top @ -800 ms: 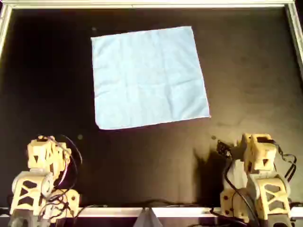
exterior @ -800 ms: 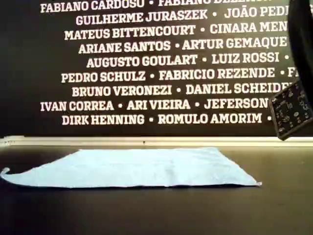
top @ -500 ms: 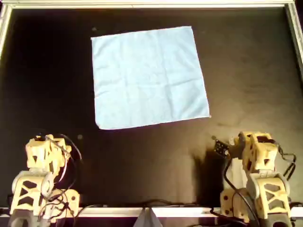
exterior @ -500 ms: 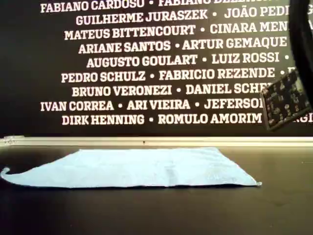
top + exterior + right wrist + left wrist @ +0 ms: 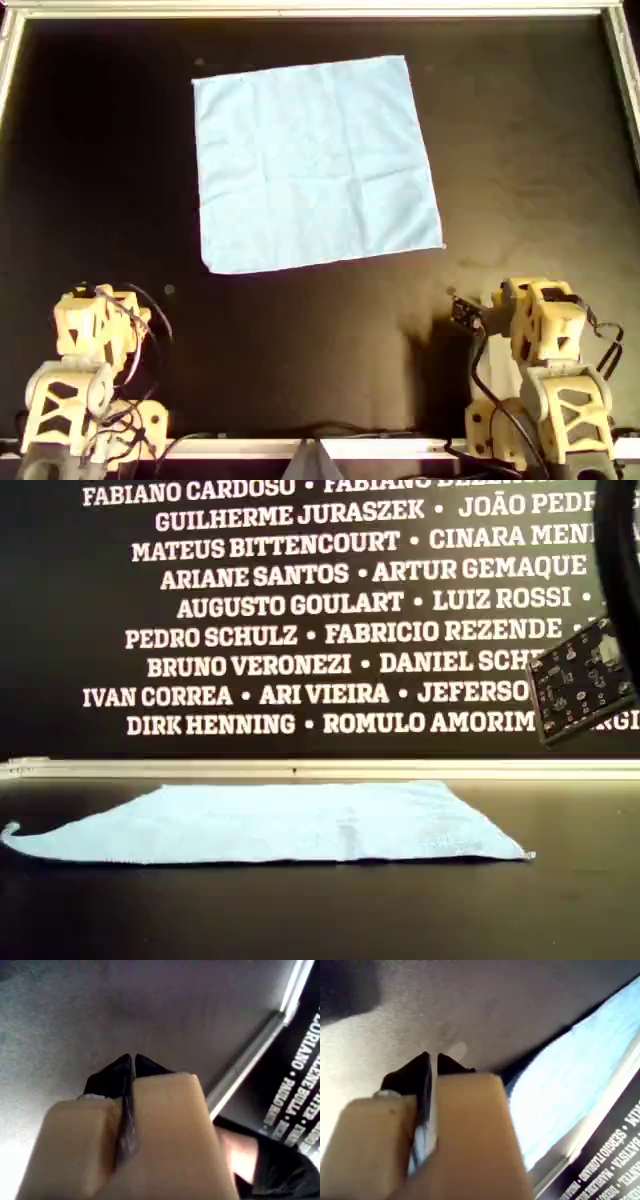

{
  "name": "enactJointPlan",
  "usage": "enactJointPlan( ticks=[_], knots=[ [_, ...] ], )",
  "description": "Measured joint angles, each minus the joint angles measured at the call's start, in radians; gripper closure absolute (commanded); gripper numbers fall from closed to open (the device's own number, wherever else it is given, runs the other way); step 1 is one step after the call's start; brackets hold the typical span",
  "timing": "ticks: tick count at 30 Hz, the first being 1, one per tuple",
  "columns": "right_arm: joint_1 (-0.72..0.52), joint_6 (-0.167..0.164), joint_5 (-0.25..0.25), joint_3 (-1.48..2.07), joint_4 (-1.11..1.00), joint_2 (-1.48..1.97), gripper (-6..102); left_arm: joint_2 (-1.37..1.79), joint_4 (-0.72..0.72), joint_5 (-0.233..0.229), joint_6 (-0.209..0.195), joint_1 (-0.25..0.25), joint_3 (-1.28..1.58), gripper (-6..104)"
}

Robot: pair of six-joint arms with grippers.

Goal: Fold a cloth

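The light-blue cloth (image 5: pixel 315 165) lies flat and unfolded on the black table, toward the far side in the overhead view. It also shows in the exterior view (image 5: pixel 290 825), with one corner curled up at the exterior view's left. My first gripper (image 5: pixel 433 1057) is shut and empty above bare table, and the cloth (image 5: pixel 570 1080) lies apart from it, beyond its tips. My second gripper (image 5: pixel 133 1057) is shut and empty over bare table, with no cloth in its view. The wrist views do not show which arm is which.
One arm (image 5: pixel 95 330) stands at the overhead view's lower left and another (image 5: pixel 535 320) at its lower right, both well short of the cloth. A circuit board (image 5: pixel 580 685) on one arm hangs at the exterior view's right. A pale rail (image 5: pixel 300 10) edges the table.
The arm at the overhead view's lower right has shifted slightly toward the cloth. Its circuit board has moved left in the exterior view. The cloth has not moved, but the other arm has also shifted slightly.
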Motion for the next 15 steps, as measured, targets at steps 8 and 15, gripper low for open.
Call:
enactJointPlan(
  ticks=[8,15],
  knots=[
    [0.006,0.0,-0.003,-0.002,-0.058,0.014,83,0.0,-0.031,0.0,-0.006,0.0,0.0,87],
    [0.032,0.002,-0.005,0.0,-0.12,0.014,44,0.0,-0.175,0.003,-0.003,0.0,0.0,44]
  ],
)
